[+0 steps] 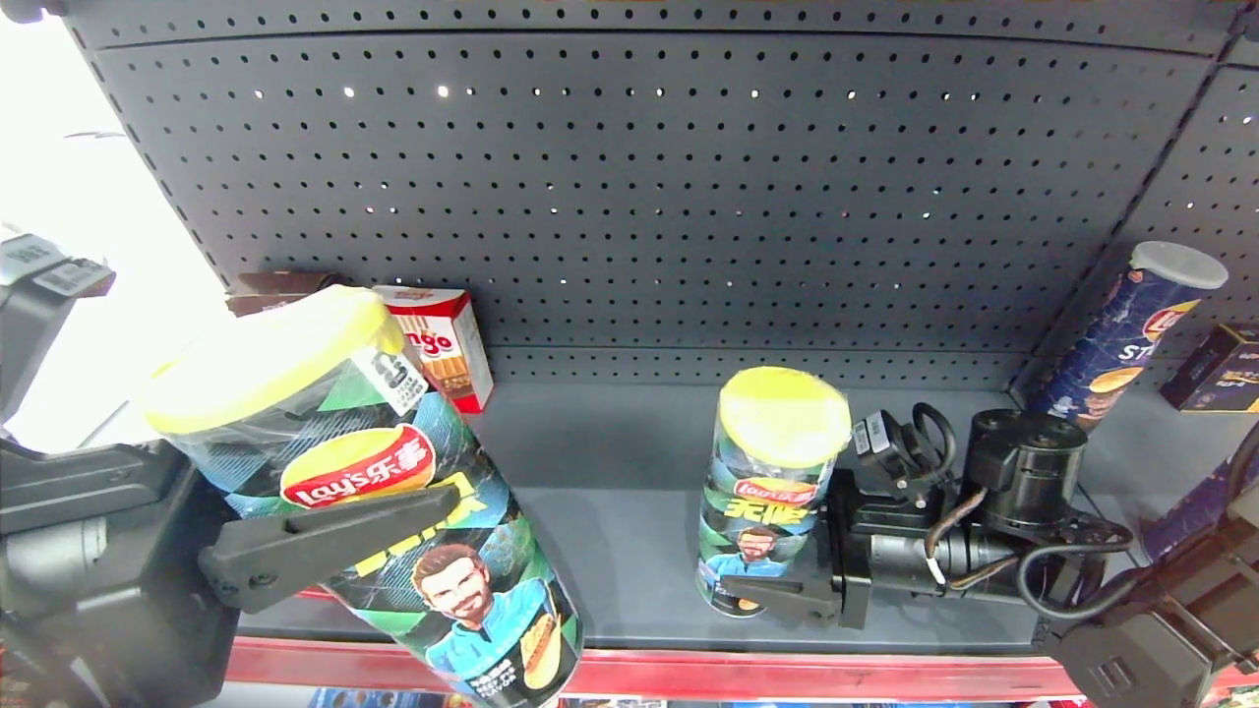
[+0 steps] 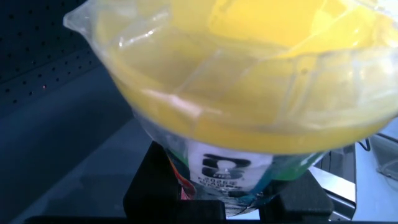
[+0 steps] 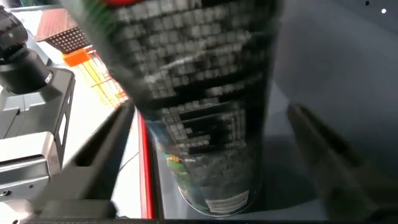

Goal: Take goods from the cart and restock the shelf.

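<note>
2 yellow-lidded chip cans are at the shelf [image 1: 610, 462]. The left gripper [image 1: 393, 492] is clamped tight on 1 of them, the tilted chip can [image 1: 393, 472], which it holds in the air in front of the red biscuit box [image 1: 443, 339]. The upright chip can [image 1: 772, 487] stands on the shelf well to the right of that box. The right gripper [image 1: 762, 565] straddles its lower part, and its fingers [image 3: 323, 155] are spread wide beside the can. A blue chip can [image 1: 1131, 329] leans far to the right of the box.

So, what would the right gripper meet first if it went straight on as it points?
The right gripper would likely press into the upright chip can standing between its fingers on the shelf.
</note>
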Robot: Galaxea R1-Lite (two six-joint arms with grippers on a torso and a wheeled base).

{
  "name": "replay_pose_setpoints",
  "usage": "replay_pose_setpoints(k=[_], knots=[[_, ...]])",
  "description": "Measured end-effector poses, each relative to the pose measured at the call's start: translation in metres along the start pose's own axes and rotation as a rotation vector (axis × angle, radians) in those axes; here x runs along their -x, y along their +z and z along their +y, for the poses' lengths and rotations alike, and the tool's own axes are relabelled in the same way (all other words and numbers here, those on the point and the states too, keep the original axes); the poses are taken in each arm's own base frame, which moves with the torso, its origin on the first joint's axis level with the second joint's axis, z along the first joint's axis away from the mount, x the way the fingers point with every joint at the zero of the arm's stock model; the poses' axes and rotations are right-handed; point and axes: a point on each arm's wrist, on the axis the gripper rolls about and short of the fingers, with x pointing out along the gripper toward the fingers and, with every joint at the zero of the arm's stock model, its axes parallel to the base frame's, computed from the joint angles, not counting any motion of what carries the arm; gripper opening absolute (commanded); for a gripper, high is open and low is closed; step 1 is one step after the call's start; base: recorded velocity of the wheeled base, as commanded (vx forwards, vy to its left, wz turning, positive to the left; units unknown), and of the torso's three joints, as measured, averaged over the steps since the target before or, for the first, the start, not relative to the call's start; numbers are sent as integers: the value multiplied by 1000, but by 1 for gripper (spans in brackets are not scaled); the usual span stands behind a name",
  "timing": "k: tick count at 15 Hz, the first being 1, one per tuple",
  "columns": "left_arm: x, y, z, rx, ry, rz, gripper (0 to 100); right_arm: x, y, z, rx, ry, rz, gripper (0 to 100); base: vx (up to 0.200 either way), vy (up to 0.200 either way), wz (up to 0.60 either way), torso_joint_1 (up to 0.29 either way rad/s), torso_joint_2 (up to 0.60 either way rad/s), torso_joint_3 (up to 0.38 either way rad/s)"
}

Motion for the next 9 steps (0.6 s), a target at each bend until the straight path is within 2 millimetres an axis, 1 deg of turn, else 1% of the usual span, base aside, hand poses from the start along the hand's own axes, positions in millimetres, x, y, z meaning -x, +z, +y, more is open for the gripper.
replay_pose_setpoints(k=[3, 5, 9], knots=[[0, -1, 0, 1, -1, 1, 0, 2, 3, 2, 5, -1, -5, 100, 0, 0, 0, 0, 0, 0], [0, 0, 0, 1, -1, 1, 0, 10, 6, 6, 9, -11, -8, 100, 0, 0, 0, 0, 0, 0], [0, -3, 0, 6, 0, 7, 0, 44, 20, 16, 31, -80, -28, 100, 0, 0, 0, 0, 0, 0]])
